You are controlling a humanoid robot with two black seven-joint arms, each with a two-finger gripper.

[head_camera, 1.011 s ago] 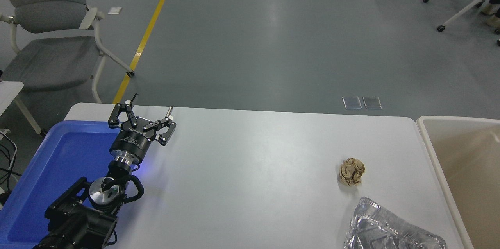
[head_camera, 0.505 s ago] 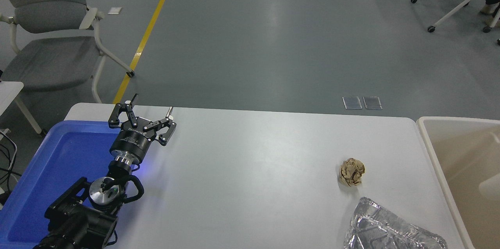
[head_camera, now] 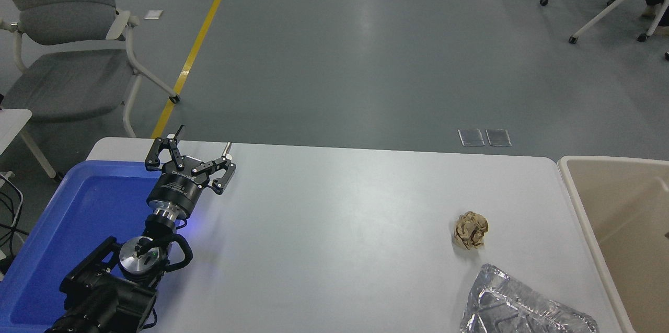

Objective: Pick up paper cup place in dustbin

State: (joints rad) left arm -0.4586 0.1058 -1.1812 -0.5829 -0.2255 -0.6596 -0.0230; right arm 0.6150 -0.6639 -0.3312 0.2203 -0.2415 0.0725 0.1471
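Paper cup: none in sight on the white table, so its bearing cannot be told; dustbin at the far right edge; left gripper, spread wide, parked over the blue tray; right arm unseen.

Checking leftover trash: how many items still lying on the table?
2. A crumpled brown paper ball at right-centre, and a crushed clear plastic container just nearer, cut off by the bottom edge. No paper cup visible; the dustbin interior is partly out of frame.
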